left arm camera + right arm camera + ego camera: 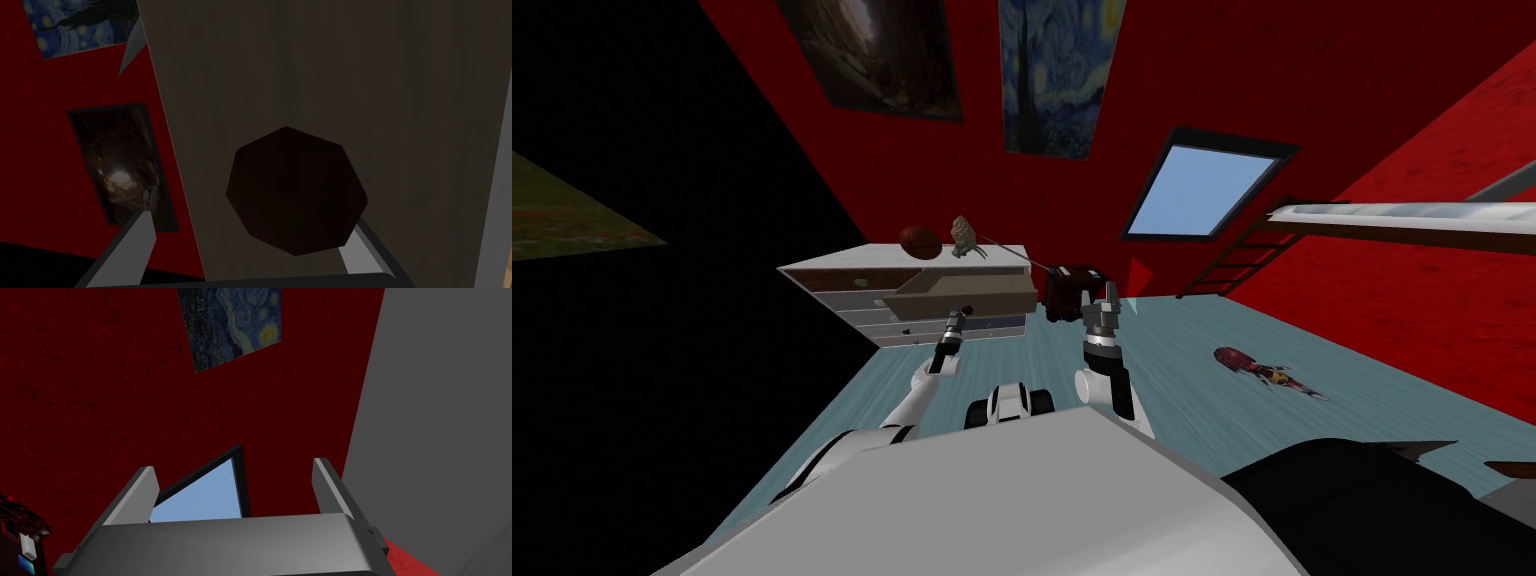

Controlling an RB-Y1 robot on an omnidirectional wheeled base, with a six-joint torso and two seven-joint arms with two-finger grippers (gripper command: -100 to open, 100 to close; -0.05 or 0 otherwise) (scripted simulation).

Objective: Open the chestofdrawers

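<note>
Right gripper (1102, 298) is held up at frame centre, fingers spread, nothing gripped. Left gripper (956, 320) is set around the dark knob (295, 190), fingers apart, not clamped. The upper drawer (967, 290) is seen pulled out of the chest of drawers (852, 305), centre left; its contents cannot be told. A brown ball (920, 240) and a grey object (964, 236) are seated on top.

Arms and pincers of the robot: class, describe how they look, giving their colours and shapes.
The left arm and right arm are built of white, rounded segments joined by dark joints. The left pincer and right pincer each have two thin, light grey, blade-like fingers with slanted tips, rising from a boxy grey body.
</note>
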